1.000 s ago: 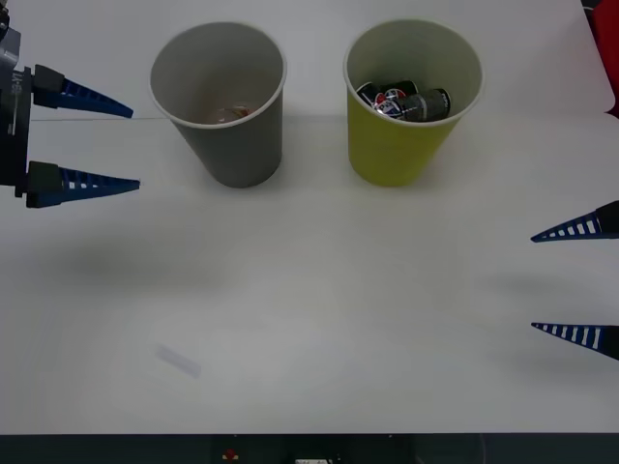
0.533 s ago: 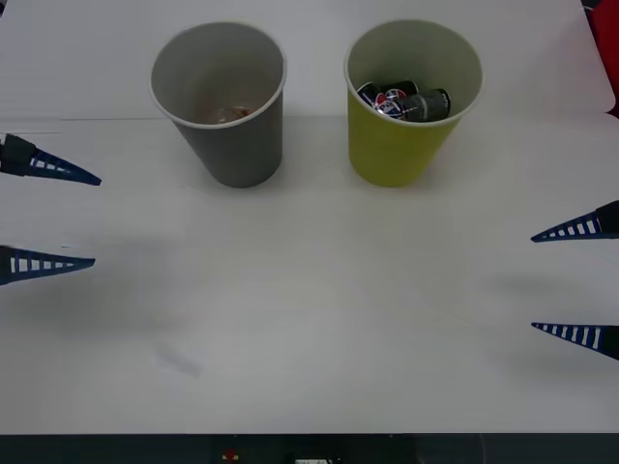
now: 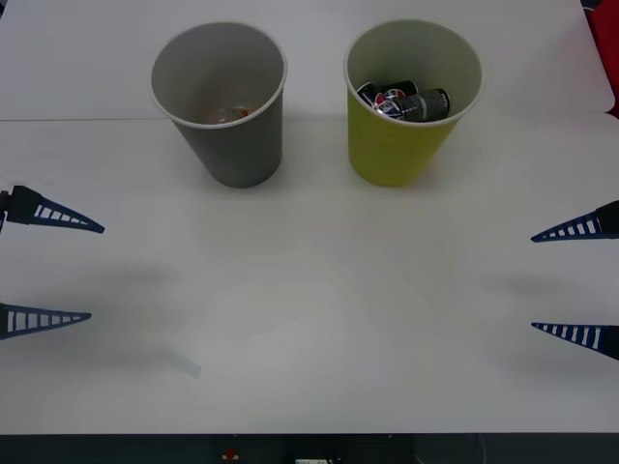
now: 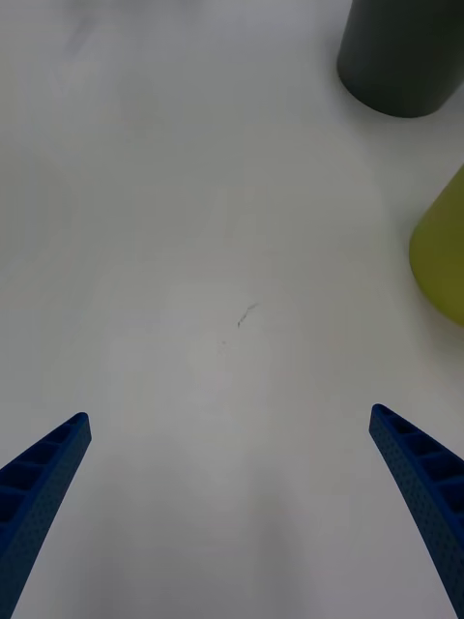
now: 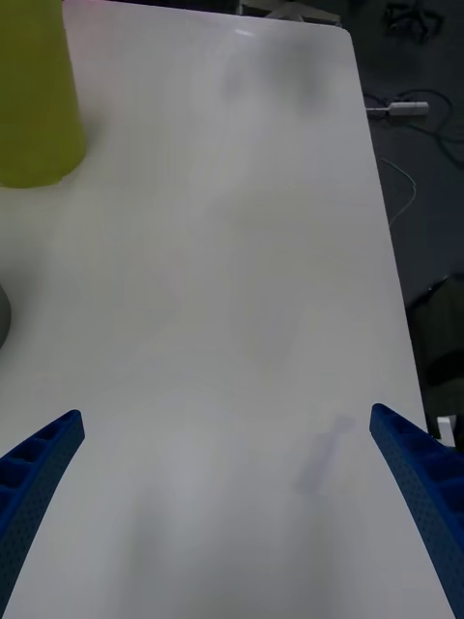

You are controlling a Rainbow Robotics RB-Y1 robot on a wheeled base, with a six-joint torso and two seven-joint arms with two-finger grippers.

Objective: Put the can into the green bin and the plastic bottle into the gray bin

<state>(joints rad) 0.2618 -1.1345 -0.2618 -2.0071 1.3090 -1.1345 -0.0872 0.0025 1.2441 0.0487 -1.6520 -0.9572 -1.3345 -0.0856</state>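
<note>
Since a second ago our left claw [image 3: 48,269] has drawn back from the gray bin [image 3: 221,97] toward us, spread over the bench [image 3: 309,319]. Front: our right claw [image 3: 575,280] hangs spread; cans [image 3: 406,101] lie in the green bin [image 3: 411,101]; something reddish, unclear, lies in the gray one. Wrist views: bare bench between spread fingers.

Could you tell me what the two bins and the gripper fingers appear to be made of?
The gray bin and green bin look like matte coated paper, judging by their thin rolled white rims, though thin plastic is possible. The left gripper and right gripper have open blue fingers that look like ribbed, lattice-moulded plastic or rubber.
</note>
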